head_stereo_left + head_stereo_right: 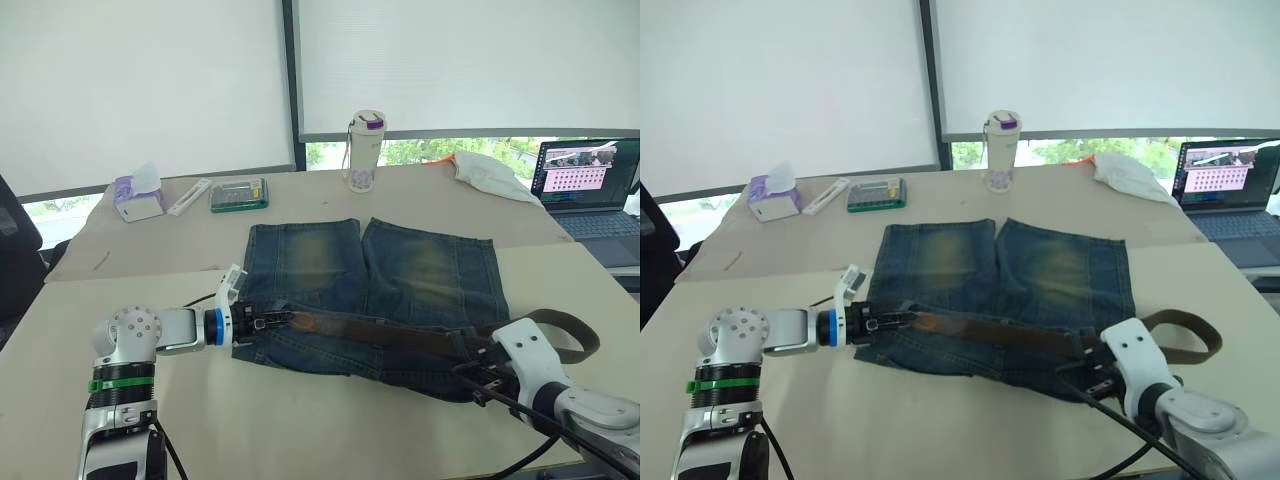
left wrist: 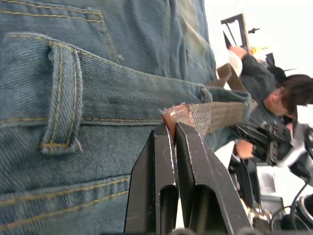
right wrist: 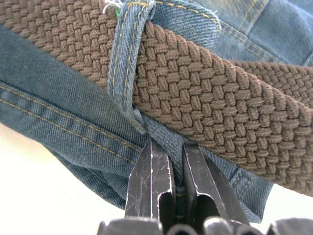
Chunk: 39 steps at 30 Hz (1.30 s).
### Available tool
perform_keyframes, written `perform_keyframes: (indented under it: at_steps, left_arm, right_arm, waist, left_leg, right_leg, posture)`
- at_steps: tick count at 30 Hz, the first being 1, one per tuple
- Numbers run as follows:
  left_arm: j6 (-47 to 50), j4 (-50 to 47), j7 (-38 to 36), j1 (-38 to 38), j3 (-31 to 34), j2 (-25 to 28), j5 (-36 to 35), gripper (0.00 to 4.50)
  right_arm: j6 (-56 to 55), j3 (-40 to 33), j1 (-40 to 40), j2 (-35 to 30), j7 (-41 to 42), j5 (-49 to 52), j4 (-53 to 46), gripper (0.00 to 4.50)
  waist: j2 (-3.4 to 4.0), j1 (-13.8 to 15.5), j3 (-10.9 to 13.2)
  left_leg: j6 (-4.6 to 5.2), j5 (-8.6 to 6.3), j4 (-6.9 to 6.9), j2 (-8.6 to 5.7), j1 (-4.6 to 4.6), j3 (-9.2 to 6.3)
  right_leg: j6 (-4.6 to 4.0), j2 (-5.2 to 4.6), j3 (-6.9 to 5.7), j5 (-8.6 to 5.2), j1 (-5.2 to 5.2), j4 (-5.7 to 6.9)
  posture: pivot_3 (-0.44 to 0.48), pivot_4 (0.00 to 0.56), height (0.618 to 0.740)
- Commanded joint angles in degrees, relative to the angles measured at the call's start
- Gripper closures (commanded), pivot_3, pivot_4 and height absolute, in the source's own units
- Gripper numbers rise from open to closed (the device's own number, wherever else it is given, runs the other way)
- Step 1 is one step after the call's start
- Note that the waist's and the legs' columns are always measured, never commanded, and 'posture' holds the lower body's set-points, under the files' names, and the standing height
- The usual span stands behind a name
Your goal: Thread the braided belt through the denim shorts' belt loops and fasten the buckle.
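Observation:
The denim shorts (image 1: 400, 270) lie flat on the table with the waistband toward me. The braided belt (image 1: 400, 335) runs along the waistband, and its far end curls off past the shorts' right side (image 1: 575, 335). My left gripper (image 2: 173, 129) is shut on the belt's reddish leather tip (image 2: 177, 115), just beside a belt loop (image 2: 61, 98) at the shorts' left end. My right gripper (image 3: 168, 147) is shut on the waistband denim just below the belt, where the belt (image 3: 205, 93) passes under another belt loop (image 3: 124, 63). The buckle is out of view.
At the table's far side stand a tumbler with a purple lid (image 1: 365, 150), a tissue box (image 1: 138, 200), a green case (image 1: 238, 194) and a white cloth (image 1: 490, 172). A laptop (image 1: 585, 185) is open at the far right. A person (image 2: 274, 98) is near me.

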Motion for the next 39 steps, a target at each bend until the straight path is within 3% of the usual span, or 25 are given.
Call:
perform_keyframes:
  at_steps: [1, 3, 4, 6, 10, 14, 19, 23, 26, 32, 35, 37, 39]
  left_arm:
    - [-1.3, -3.2, 0.8, -0.4, 0.4, -5.5, -2.3, 4.50]
    - [-1.8, -3.1, 3.1, -0.7, 1.8, -10.7, -3.3, 4.50]
    - [-1.9, -2.6, 3.2, -1.2, 1.9, -12.7, -3.7, 4.50]
    - [-2.1, -1.5, 4.0, -1.9, 2.1, -15.9, -4.2, 4.50]
    - [-2.8, 1.7, 3.3, -3.6, -0.6, -20.0, -2.8, 4.50]
    - [-2.9, 4.6, 1.1, -7.1, -2.5, -21.2, -2.4, 4.50]
    - [-2.9, 7.0, -1.5, -9.6, -3.8, -19.7, -1.7, 4.50]
    - [-3.6, 7.5, -3.7, -9.9, -6.0, -18.8, -0.6, 4.50]
    - [-4.2, 7.3, -5.1, -9.8, -7.2, -18.8, 0.3, 4.50]
    - [-8.9, 3.0, -8.7, -8.3, -11.5, -18.2, 3.1, 4.50]
    - [-12.8, 0.2, -13.6, -7.4, -14.5, -15.6, 5.0, 4.50]
    - [-15.7, -2.7, -17.8, -6.5, -16.9, -12.9, 6.3, 3.76]
    - [-24.8, -6.1, -22.4, -4.9, -21.8, -8.6, 12.7, 3.12]
  right_arm:
    - [-3.0, -9.6, 3.1, 0.9, 5.8, 2.8, -1.1, 3.34]
    - [-2.5, -17.5, 5.5, 3.0, 10.9, 8.9, -2.7, 2.66]
    - [-2.6, -21.2, 7.3, 5.0, 13.0, 16.5, -4.3, 2.32]
    - [-4.0, -24.2, 10.7, 8.1, 14.1, 26.8, -6.7, 1.66]
    - [-7.8, -13.9, 8.4, 16.9, 0.2, 33.4, -8.2, 1.66]
    - [-12.3, -4.1, 0.0, 28.2, -14.9, 34.1, -3.9, 1.66]
    - [-19.1, -0.8, -2.4, 33.0, -22.7, 36.4, -1.5, 1.66]
    - [-23.1, 1.7, -2.6, 33.1, -26.2, 38.3, -0.9, 1.66]
    - [-25.1, 3.4, -2.4, 31.7, -27.5, 38.4, -0.4, 2.45]
    - [-27.3, 6.9, -2.8, 28.0, -30.4, 39.2, 0.1, 4.46]
    - [-27.0, 7.3, -2.1, 24.2, -31.4, 39.0, 0.5, 4.46]
    - [-27.0, 7.6, -2.1, 22.2, -31.8, 38.9, 1.3, 4.50]
    - [-26.6, 7.7, -2.2, 20.0, -32.2, 38.4, 3.1, 4.50]
  waist:
    - [-0.07, 0.1, 0.0]
    - [-0.20, 0.1, 0.1]
    - [-0.34, 0.1, 0.2]
    - [-0.42, 0.0, 0.2]
    - [-0.46, -1.1, 0.2]
    - [-0.38, -1.1, 0.2]
    - [-0.01, -0.8, -0.1]
    - [0.05, -1.1, -0.1]
    - [0.07, -1.1, -0.1]
    - [0.07, -1.2, -0.1]
    - [0.07, -1.3, -0.1]
    - [0.07, -1.7, -0.1]
    - [0.07, -2.0, -0.1]
  left_leg:
    - [0.00, 0.00, 0.01, 0.01, -0.02, -0.03]
    - [0.00, 0.00, 0.02, 0.08, -0.05, -0.03]
    - [0.00, 0.00, 0.02, 0.08, -0.03, -0.02]
    - [0.02, -0.02, 0.01, 0.12, -0.04, -0.01]
    - [-0.07, -0.07, -0.01, 0.29, 0.04, -0.02]
    - [-0.05, -0.10, 0.00, 0.23, 0.07, 0.11]
    - [-0.06, -0.08, -0.01, 0.12, -0.02, -0.02]
    - [-0.06, -0.08, -0.01, 0.11, 0.03, 0.03]
    - [-0.07, -0.08, -0.01, 0.12, 0.05, 0.02]
    - [-0.06, -0.08, -0.01, 0.13, 0.04, 0.03]
    - [-0.06, -0.08, -0.02, 0.13, 0.04, 0.03]
    - [-0.06, -0.08, -0.02, 0.14, 0.02, 0.04]
    - [-0.06, -0.08, -0.05, 0.19, 0.02, 0.02]
  right_leg:
    - [0.00, -0.01, 0.02, 0.00, 0.02, 0.00]
    - [-0.01, -0.02, 0.08, 0.00, 0.02, -0.03]
    - [0.00, -0.02, 0.09, 0.00, 0.03, 0.00]
    - [0.00, -0.01, 0.14, 0.00, 0.05, -0.01]
    - [-0.01, 0.04, 0.17, 0.00, 0.04, 0.08]
    - [0.01, 0.02, 0.24, 0.00, -0.01, 0.11]
    - [0.02, 0.02, 0.12, -0.01, -0.10, 0.08]
    - [0.02, 0.04, 0.10, -0.01, -0.09, 0.09]
    - [0.02, 0.08, 0.10, -0.02, -0.08, 0.09]
    - [0.03, 0.07, 0.12, -0.02, -0.09, 0.09]
    - [0.03, 0.06, 0.12, -0.02, -0.07, 0.07]
    - [0.02, 0.07, 0.13, -0.02, -0.08, 0.07]
    - [0.02, 0.08, 0.14, -0.02, -0.08, 0.07]
  posture:
    - [0.000, 0.150, 0.740]
    - [0.000, 0.150, 0.740]
    - [0.000, 0.150, 0.740]
    - [0.000, 0.150, 0.740]
    - [0.000, 0.150, 0.740]
    - [0.000, 0.150, 0.740]
    - [0.000, 0.150, 0.740]
    - [0.000, 0.150, 0.740]
    - [0.000, 0.150, 0.740]
    - [0.000, 0.150, 0.740]
    - [0.000, 0.150, 0.740]
    - [0.000, 0.150, 0.740]
    - [0.000, 0.150, 0.740]
